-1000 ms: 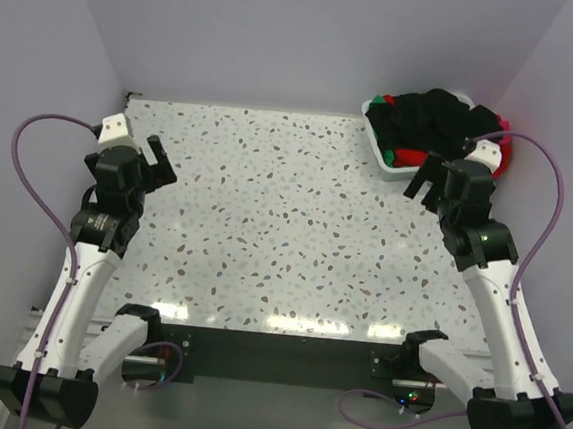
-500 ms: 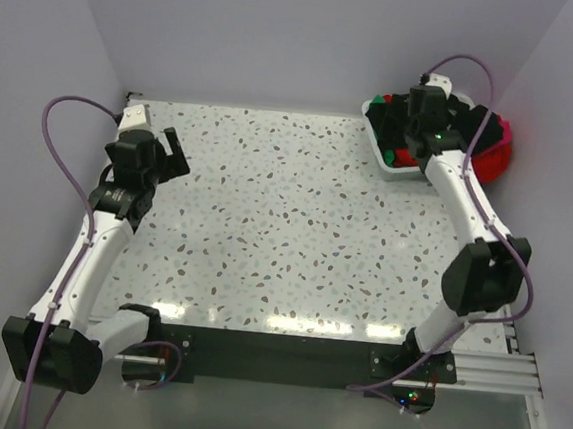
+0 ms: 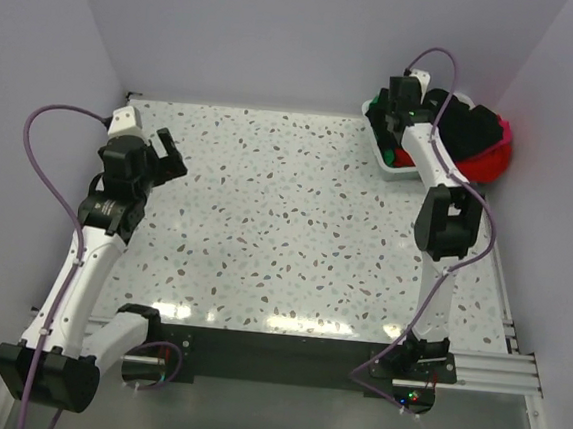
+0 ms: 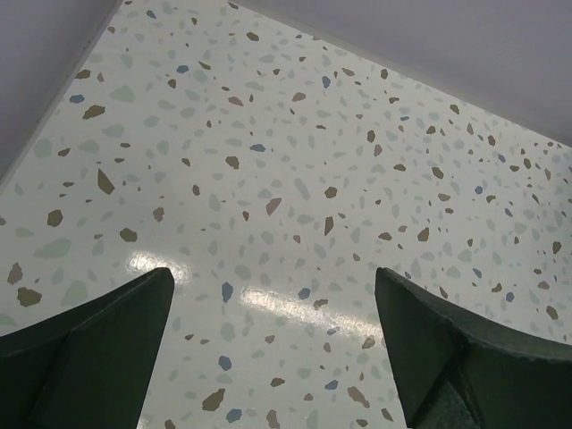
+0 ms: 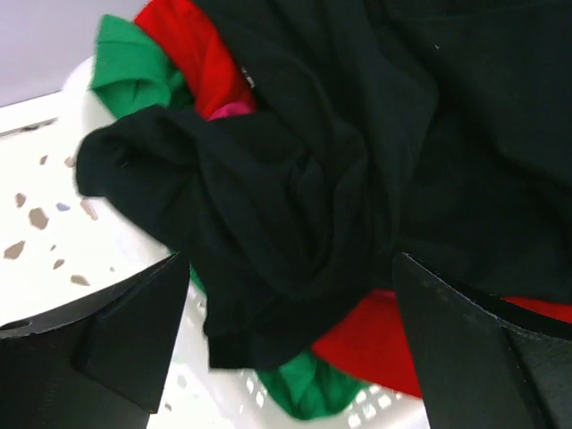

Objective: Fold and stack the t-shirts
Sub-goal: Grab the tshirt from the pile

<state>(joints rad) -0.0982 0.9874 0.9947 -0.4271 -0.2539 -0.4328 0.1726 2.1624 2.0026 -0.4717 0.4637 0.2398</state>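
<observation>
- My left gripper (image 4: 274, 273) hangs above the desk (image 3: 286, 215) near its left edge, toward the far left corner.
- Left gripper state: the two fingers stand wide apart. Only speckled desk surface shows between them, and they grip nothing.
- My right arm reaches out to the far right corner of the desk, where the white slatted basket (image 3: 383, 159) sits.
- My right gripper (image 5: 290, 259) is poised just over the contents of the basket.
- Right gripper state: the fingers are spread apart on either side of the cloth pile. No cloth is pinched between them. I cannot tell whether the fingertips touch the cloth.
- All the t-shirts lie bunched together in the basket; none is on the desk surface.
- The black t-shirt (image 5: 304, 170) is on top and covers most of the pile. One rumpled fold hangs over the basket rim toward the desk.
- The red t-shirt (image 5: 192, 54) shows beside and under the black one.
- The green t-shirt (image 5: 125, 58) lies at the basket rim next to the red cloth.
- A small patch of the pink t-shirt (image 5: 228, 110) shows between the red and black cloth.
</observation>
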